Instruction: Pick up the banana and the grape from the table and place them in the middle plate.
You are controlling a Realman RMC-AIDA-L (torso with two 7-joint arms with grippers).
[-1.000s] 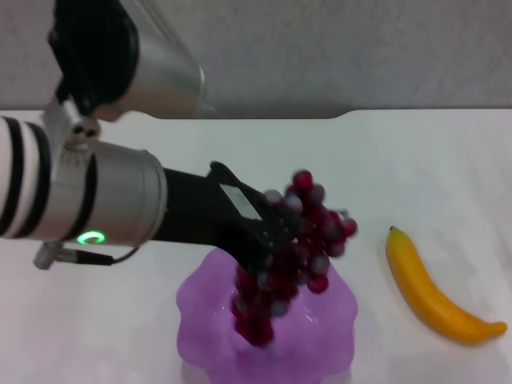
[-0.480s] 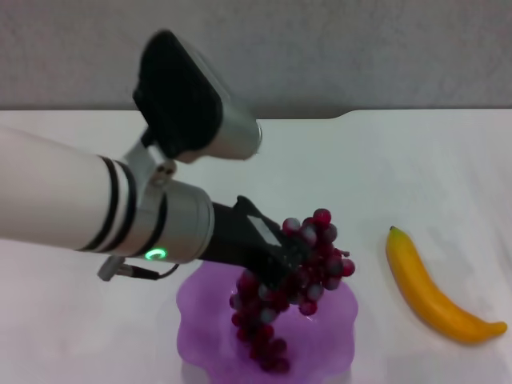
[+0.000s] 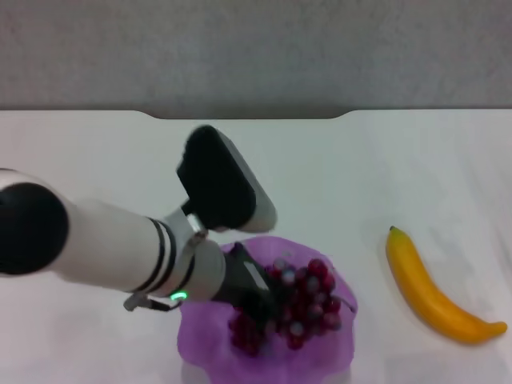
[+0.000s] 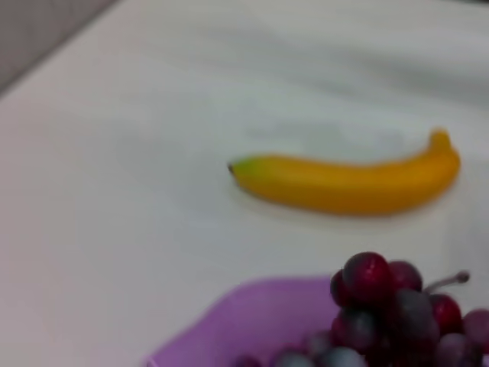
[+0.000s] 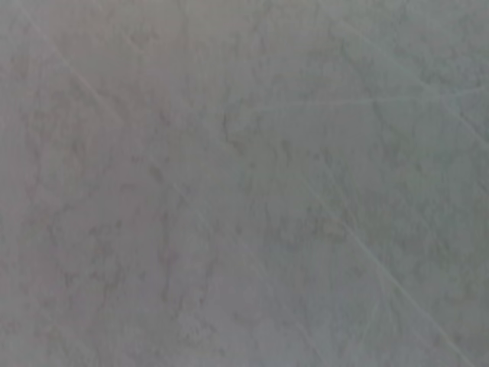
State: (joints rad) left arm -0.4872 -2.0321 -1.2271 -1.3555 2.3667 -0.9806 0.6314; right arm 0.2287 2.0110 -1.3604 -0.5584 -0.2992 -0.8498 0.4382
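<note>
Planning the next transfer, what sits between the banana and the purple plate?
Nothing visible: bare white table separates the banana from the plate. Above the plate, the grape bunch and the left end effector fill the banana-facing side.

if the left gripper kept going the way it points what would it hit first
Probably the middle plate: the left gripper angles down toward it, shut on the grape. Depth is unclear.

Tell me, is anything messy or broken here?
Nothing looks broken or spilled. The left gripper is at the grape bunch, above the purple plate; the banana lies on the white table.
</note>
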